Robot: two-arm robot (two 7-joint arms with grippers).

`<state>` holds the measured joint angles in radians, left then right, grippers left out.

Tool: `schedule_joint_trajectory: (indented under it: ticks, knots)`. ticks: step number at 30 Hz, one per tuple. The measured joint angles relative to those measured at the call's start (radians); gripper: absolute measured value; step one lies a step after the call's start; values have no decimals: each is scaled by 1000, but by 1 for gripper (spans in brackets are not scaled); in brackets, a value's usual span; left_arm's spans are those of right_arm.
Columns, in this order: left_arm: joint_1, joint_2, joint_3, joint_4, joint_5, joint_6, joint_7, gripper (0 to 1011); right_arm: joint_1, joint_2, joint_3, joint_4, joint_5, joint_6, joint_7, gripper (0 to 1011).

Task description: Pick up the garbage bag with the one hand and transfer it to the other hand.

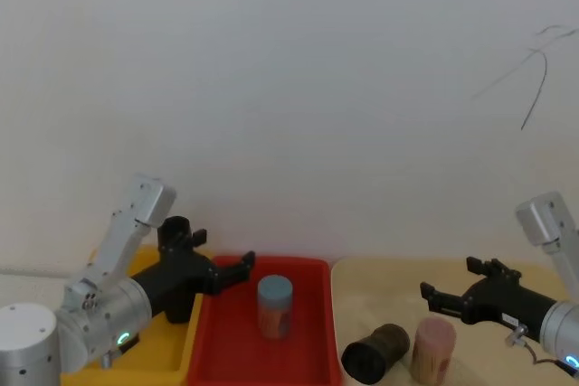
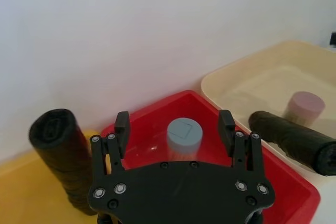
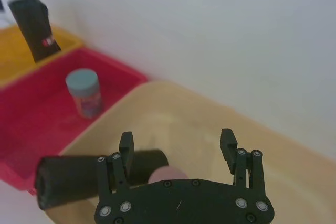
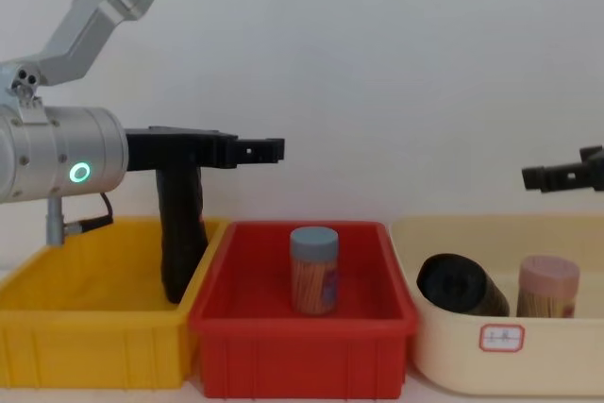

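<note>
The garbage bag (image 4: 181,233), a thick black roll with a red-and-white sticker (image 3: 48,40), stands upright in the yellow bin (image 4: 94,346). My left gripper (image 1: 222,252), on the wrist with the green ring, hangs open just past the bag's top, over the edge between the yellow and red bins. In the left wrist view the garbage bag (image 2: 63,156) stands off to one side of the fingers, not between them. My right gripper (image 1: 450,279) is open above the beige tray (image 1: 380,287), with nothing between its fingers.
A blue-lidded jar (image 1: 274,306) stands in the red bin (image 4: 302,346). A black roll (image 1: 375,353) lies on its side beside a pink-lidded jar (image 1: 434,345) in the beige tray. A white wall stands close behind the bins.
</note>
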<state>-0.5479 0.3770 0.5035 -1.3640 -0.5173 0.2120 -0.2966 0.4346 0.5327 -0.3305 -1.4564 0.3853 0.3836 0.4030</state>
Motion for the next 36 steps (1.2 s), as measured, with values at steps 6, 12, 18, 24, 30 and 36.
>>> schedule_joint_trajectory:
  ticks: [6,12,18,24,30,36]
  knots:
    - [-16,-9,9,24,-10,10,-42,1000,-37,-15,31,-56,35,-37,-14,1000]
    - [-29,-23,17,46,-16,16,-73,1000,-81,-39,55,-124,74,-71,-28,1000]
    - [-34,-32,18,57,-22,17,-97,1000,-116,-71,62,-183,107,-94,-43,1000]
    - [-32,-35,10,55,-29,14,-113,1000,-142,-99,55,-232,134,-100,-58,1000]
    - [-26,-35,0,47,-35,9,-123,1000,-153,-113,45,-256,148,-97,-68,1000]
    - [-22,-35,-5,42,-38,5,-129,1000,-161,-124,36,-275,157,-93,-75,1000]
